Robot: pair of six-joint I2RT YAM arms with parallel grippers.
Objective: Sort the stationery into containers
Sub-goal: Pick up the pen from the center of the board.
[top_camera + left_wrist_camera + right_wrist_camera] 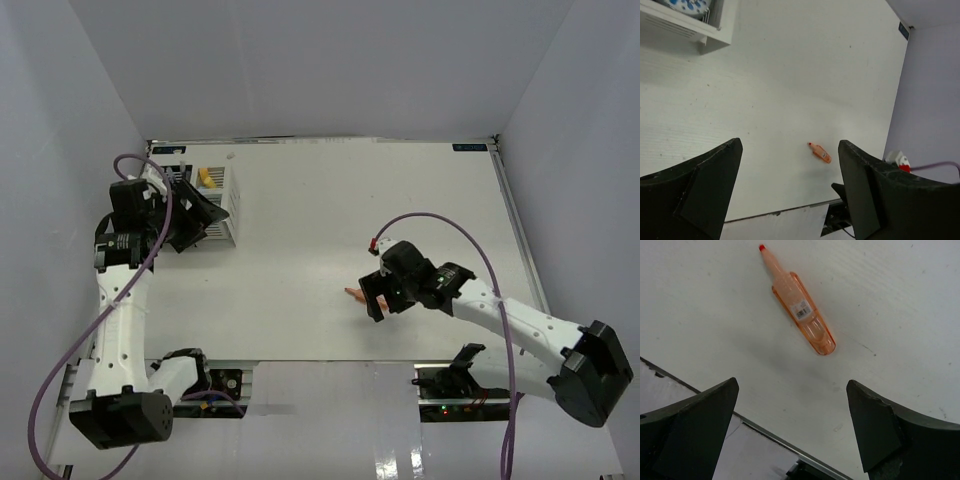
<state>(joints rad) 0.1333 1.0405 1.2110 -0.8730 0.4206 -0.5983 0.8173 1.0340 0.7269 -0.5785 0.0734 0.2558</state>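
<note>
White laminate forms the bench (330, 200), faintly scuffed and speckled, and it is closed in on three sides by pale grey-lilac walls (300, 60). From above, a white slatted organizer (225, 200) is seen at the bench's 10 o'clock corner, with a yellow item (205, 178) standing in it. The left claw (200, 215) is held just beside it, its fingers spread and nothing gripped. The orange marker (354, 293) lies flat at about 5 o'clock from the bench's middle, near the front edge. It is just at 9 o'clock of the right claw (374, 300), which is likewise released and empty.

Detail of the marker (800, 310) is given only by the right wrist view. A translucent orange barrel with a small printed label is shown, its red tip pointed to 11 o'clock. It lies at 12 o'clock beyond the parted claw (790, 430) and is untouched.

In the left wrist view a blue-and-white tape roll (687, 5) is revealed inside the organizer (715, 37) at 11 o'clock. The marker (820, 152) is seen small and well apart from it, framed by the open claw (790, 190).
</note>
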